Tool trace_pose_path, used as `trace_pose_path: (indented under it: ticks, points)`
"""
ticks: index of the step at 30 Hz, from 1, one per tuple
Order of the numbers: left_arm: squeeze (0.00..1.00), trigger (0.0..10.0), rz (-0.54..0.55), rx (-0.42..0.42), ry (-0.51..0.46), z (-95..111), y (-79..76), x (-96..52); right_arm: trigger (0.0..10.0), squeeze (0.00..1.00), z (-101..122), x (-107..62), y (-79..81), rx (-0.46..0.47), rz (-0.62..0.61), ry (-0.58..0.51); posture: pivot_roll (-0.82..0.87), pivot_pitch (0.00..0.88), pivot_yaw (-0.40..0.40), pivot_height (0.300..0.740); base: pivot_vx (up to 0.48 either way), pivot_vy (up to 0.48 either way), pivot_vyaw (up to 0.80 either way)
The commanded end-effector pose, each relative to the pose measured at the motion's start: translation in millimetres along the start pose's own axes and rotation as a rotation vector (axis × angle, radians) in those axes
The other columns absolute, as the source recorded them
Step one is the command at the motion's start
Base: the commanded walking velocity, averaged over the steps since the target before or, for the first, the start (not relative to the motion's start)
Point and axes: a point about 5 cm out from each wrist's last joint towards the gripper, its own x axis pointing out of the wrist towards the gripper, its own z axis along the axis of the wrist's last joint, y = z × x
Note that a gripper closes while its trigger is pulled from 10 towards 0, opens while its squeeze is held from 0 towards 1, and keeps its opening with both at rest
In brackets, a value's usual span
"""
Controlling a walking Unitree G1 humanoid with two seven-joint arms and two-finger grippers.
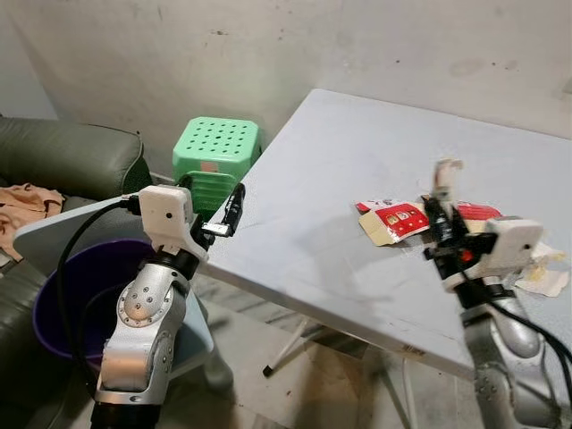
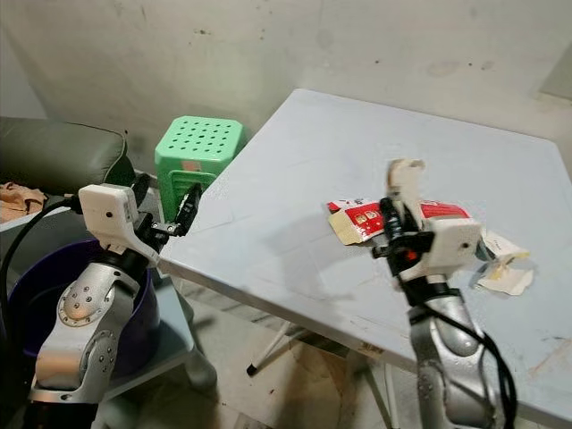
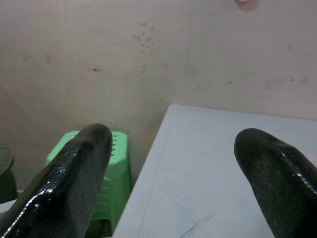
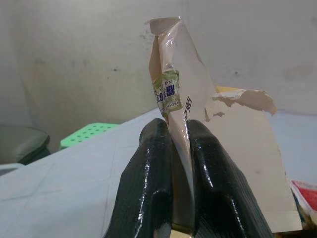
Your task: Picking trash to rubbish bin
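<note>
My right gripper (image 1: 440, 207) is shut on a torn beige cardboard scrap (image 4: 198, 104), held upright above the grey table (image 1: 357, 170); the scrap (image 1: 444, 179) sticks up past the fingertips (image 4: 158, 131). Just behind it on the table lies a red and white torn packet (image 1: 393, 219), and a crumpled pale wrapper (image 1: 545, 273) rests at the right edge. My left gripper (image 1: 232, 210) is open at the table's left corner, holding nothing, its fingers (image 3: 84, 163) wide apart. A purple rubbish bin (image 1: 63, 295) stands on a low grey stand below my left arm.
A green plastic stool (image 1: 217, 152) stands beside the table's left edge, against the wall. A dark green sofa (image 1: 63, 156) with a tan cloth (image 1: 22, 206) is at the far left. The table's folding legs (image 1: 290, 344) show underneath.
</note>
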Motion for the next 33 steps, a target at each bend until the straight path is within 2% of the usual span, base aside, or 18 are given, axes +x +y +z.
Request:
trace_pose_path:
  ticks: [1, 3, 9, 17, 29, 33]
  points:
    - [0.00, 10.0, 0.021, 0.002, 0.002, -3.3, 0.6, -1.8, 10.0, 0.00, 0.8, -2.9, 5.8, -0.044, 0.007, -0.006, 0.01, 0.032, -0.033, 0.740, 0.000, 0.000, 0.00]
    - [0.00, 10.0, 0.024, 0.000, 0.003, -4.6, -0.3, -2.2, 10.0, 0.00, -1.1, -3.7, 7.7, -0.052, 0.006, 0.002, 0.01, 0.032, -0.033, 0.740, 0.000, 0.000, 0.00]
    - [0.00, 10.0, 0.025, 0.010, 0.002, -6.9, -1.7, -0.7, 10.0, 0.00, -7.0, -3.9, 11.3, -0.091, 0.007, 0.025, 0.02, 0.024, -0.032, 0.740, 0.000, 0.000, 0.80]
    - [0.00, 10.0, 0.028, 0.015, -0.006, -6.5, -0.2, 2.8, 10.0, 0.00, -11.5, -3.6, 12.4, -0.083, 0.004, 0.038, 0.02, 0.019, -0.031, 0.740, 0.000, 0.000, 0.80]
    - [0.00, 10.0, 0.036, -0.024, 0.001, -8.1, 0.1, 2.7, 10.0, 0.00, -12.4, -2.9, 10.9, -0.088, 0.009, 0.045, 0.02, 0.028, -0.039, 0.740, 0.000, 0.000, 0.80]
    - [0.00, 10.0, 0.042, -0.028, 0.006, -8.7, 0.5, 2.4, 10.0, 0.00, -12.7, -3.4, 10.5, -0.089, 0.014, 0.050, 0.02, 0.030, -0.041, 0.740, 0.000, 0.443, 0.80]
